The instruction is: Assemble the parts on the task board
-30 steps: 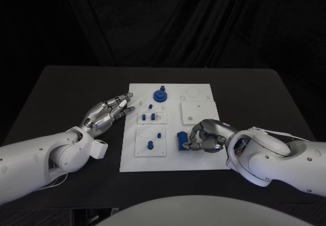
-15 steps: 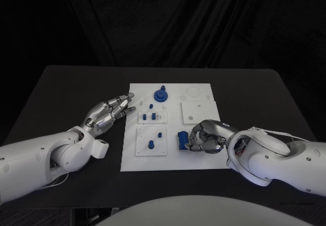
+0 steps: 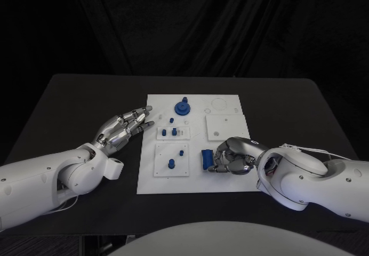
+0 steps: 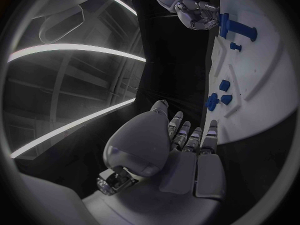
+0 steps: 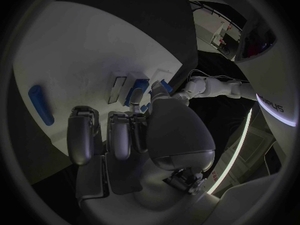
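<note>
Right hand over the near right part of the board, fingers curled in, nothing seen held; a loose blue bar lies flat on the board just beside its fingertips, whether touching I cannot tell; in the right wrist view the bar lies right at the fingertips. Left hand hovers by the board's left edge, fingers spread and straight, holding nothing; in its own wrist view the left hand points along the board edge.

Step in hand, as I judge it: picking up the bar for seating. To do it well: open the fingers first, come at the bar across its short side, pinch near its middle so it does not swing; lift clear before turning; left hand could press the board edge to stop sliding.

Holders on the board: near left plate with small blue pegs standing in it; small plate behind it, also with blue pegs; right plate bare white; a round blue gear with a post at the far end. Which seat takes the bar I cannot tell.
</note>
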Controlling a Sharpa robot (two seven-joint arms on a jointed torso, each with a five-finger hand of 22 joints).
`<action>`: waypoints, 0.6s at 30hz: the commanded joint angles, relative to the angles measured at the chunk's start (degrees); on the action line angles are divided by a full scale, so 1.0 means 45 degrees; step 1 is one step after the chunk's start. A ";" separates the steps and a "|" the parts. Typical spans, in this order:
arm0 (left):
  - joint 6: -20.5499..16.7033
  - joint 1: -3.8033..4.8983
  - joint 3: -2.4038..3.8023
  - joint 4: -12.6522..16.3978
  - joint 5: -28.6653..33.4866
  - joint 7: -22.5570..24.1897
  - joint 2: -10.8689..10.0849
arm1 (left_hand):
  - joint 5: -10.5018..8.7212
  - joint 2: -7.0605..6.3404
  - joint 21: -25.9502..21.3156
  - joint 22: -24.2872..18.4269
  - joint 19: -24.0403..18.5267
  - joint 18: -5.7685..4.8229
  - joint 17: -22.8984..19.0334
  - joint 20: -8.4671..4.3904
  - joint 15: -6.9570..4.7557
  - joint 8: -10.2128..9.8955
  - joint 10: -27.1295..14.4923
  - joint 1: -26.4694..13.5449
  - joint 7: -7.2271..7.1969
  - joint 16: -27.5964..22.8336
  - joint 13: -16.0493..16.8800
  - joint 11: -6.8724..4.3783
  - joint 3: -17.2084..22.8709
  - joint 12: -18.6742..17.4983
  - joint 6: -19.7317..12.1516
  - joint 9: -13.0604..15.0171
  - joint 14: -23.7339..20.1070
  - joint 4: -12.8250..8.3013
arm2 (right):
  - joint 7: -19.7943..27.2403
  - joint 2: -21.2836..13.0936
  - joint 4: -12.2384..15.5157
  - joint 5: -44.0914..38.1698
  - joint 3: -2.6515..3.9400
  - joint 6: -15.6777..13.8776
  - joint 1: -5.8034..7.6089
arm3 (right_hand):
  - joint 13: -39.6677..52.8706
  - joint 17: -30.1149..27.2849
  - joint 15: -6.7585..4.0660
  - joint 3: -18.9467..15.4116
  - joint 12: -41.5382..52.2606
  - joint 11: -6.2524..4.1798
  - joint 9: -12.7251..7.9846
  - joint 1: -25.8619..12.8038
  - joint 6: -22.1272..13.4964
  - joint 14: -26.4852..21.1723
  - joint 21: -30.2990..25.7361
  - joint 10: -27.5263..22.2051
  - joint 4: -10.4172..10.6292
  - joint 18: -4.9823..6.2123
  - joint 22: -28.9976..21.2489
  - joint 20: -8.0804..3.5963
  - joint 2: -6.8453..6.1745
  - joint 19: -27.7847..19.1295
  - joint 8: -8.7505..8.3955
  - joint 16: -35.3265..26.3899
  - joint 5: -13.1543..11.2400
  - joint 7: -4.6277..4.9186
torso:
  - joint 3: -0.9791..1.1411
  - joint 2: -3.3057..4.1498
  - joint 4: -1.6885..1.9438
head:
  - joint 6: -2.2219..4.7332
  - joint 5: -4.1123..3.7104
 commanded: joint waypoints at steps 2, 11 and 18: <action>0.0165 -0.0024 0.0010 0.0019 0.0040 0.0144 0.0025 | 0.0081 0.0033 0.0055 -0.0014 0.0045 0.0222 0.0004 0.0051 -0.0104 0.0045 0.0047 0.0127 0.0086 0.0020 0.0022 0.0110 0.0098 0.0049 -0.0003 0.0003 0.0006 0.0011 | 0.0082 -0.0048 0.0039 -0.0083 0.0001 0.0323 -0.0041 | 0.3351 0.3355 0.0038 0.0111 0.0033 0.0116 0.0019 -0.0199 0.0086 0.1356 -0.0069 0.1347 0.0063 0.0095 0.2818 0.0072 -0.0442 0.0573 0.0110 0.0037 -0.1065 0.0024 | 0.0003 -0.0004 -0.0001 | 0.0000 0.0003; 0.0149 -0.0036 0.0010 0.0009 0.0040 0.0144 0.0021 | 0.0082 0.0034 0.0055 -0.0016 0.0045 0.0223 0.0005 0.0050 -0.0107 0.0048 0.0067 0.0129 0.0095 0.0020 0.0029 0.0125 0.0107 0.0085 0.0017 0.0006 0.0006 0.0008 | 0.0113 -0.0697 0.0494 -0.0084 0.0007 -0.0260 0.0112 | 0.3351 0.3355 0.0125 0.0837 0.0033 0.0203 -0.0894 -0.1525 0.0037 0.1356 -0.0096 0.1347 0.0149 0.0100 0.2813 0.0132 -0.1446 0.0570 -0.0669 0.0037 -0.2144 0.0157 | -0.0001 -0.0004 -0.0008 | 0.0000 0.0043; -0.0031 -0.0037 0.0010 0.0049 0.0040 0.0244 -0.0046 | 0.0096 0.0016 0.0056 -0.0020 0.0050 0.0229 0.0013 0.0048 -0.0123 0.0071 0.0160 0.0144 0.0140 0.0029 0.0053 0.0156 0.0141 0.0221 0.0117 0.0023 0.0028 -0.0018 | -0.0693 -0.1550 0.0853 -0.0084 0.0006 -0.0148 0.1163 | 0.3351 0.3355 0.0250 0.1413 0.0033 0.0331 -0.3061 -0.1522 0.0673 0.1356 -0.0098 0.1347 0.0069 0.0102 0.2813 0.0224 -0.0063 0.0582 -0.2603 0.0037 0.2836 0.0320 | -0.0002 -0.0001 -0.0016 | 0.0000 -0.0020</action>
